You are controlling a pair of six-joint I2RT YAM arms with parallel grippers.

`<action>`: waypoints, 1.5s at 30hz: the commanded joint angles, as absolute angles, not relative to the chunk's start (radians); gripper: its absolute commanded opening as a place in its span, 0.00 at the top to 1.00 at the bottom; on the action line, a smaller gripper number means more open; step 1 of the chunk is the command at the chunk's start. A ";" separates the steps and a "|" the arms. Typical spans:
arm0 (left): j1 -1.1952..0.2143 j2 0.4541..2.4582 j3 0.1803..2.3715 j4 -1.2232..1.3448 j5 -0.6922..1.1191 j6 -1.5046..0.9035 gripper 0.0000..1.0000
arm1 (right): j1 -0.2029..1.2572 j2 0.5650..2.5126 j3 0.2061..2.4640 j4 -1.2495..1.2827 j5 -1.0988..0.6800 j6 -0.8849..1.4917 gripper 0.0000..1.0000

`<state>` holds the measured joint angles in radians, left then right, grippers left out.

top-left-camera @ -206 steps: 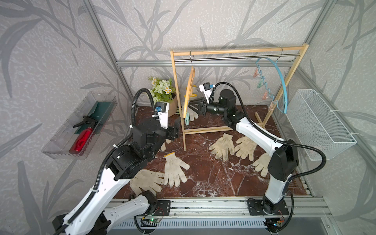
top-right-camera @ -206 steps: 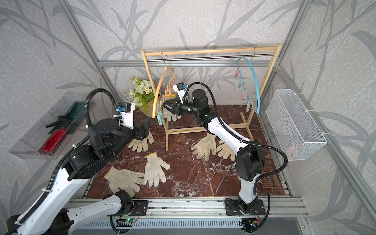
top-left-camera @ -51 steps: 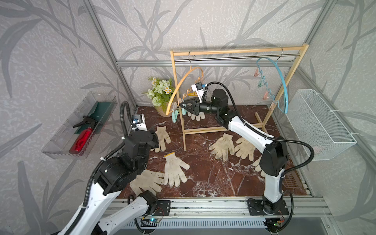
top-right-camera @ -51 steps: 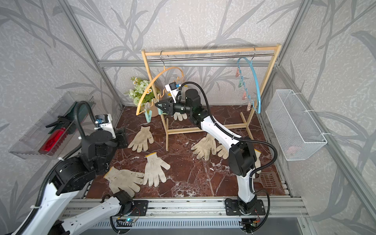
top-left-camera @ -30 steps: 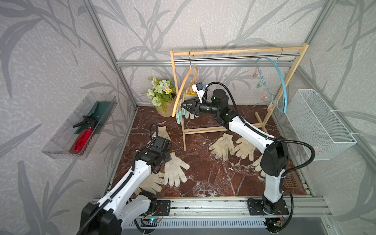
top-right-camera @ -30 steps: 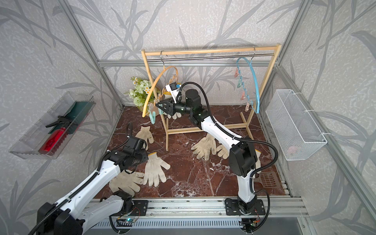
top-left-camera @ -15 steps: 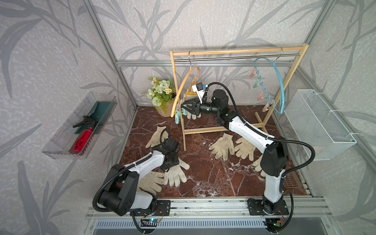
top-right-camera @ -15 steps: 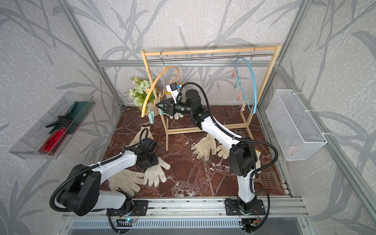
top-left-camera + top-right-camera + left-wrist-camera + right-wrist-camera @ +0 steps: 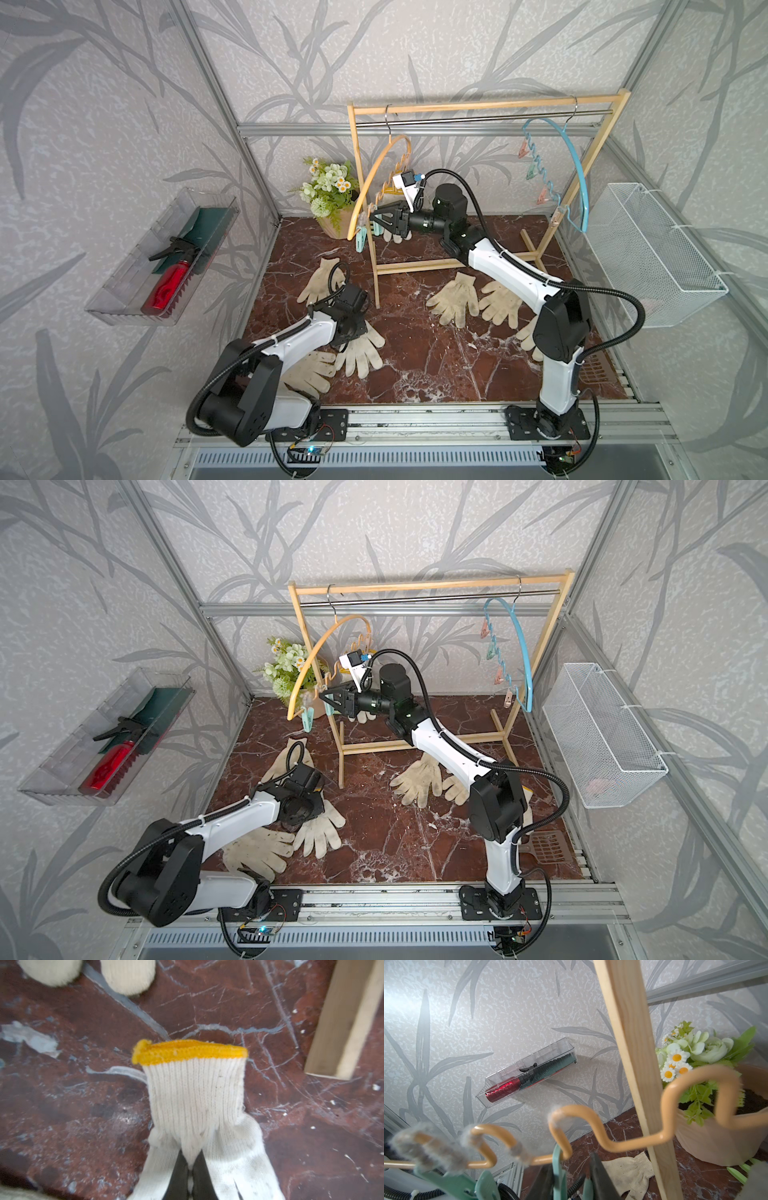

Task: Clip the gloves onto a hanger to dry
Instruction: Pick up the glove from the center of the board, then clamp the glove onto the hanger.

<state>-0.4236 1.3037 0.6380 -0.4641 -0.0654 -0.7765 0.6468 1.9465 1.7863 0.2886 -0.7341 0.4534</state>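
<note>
The surface (image 9: 415,332) carries the rack (image 9: 478,102) at 12 o'clock, with the orange hanger (image 9: 573,1108) hung toward 11 o'clock. The glove (image 9: 195,1095) lies at 7 o'clock. Its long axis runs 12-to-6, yellow cuff toward 12. The left claw (image 9: 190,1155) is clamped on the knit just below the cuff. Lift straight up and present the glove cuff first. The right claw (image 9: 570,1159) is clamped on a green clip (image 9: 557,1163). Squeeze the clip fully before inserting the cuff.
</note>
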 commanded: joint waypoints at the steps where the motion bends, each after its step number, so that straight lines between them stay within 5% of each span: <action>1: -0.428 1.143 0.646 -0.441 -0.087 -0.731 1.00 | 0.642 1.896 1.775 0.310 -0.735 0.450 0.72; 8: -0.426 0.883 0.661 -0.317 -0.070 -0.572 1.00 | 0.642 1.886 1.769 0.319 -0.736 0.457 0.72; 17: -0.420 0.779 0.707 -0.159 0.019 -0.284 1.00 | 0.641 1.858 1.746 0.324 -0.736 0.459 0.72; 28: -0.396 0.902 0.846 -0.074 0.263 -0.258 1.00 | 0.637 1.845 1.723 0.349 -0.732 0.479 0.72; 45: -0.394 0.932 0.886 -0.104 0.341 -0.264 1.00 | 0.634 1.859 1.733 0.347 -0.729 0.477 0.72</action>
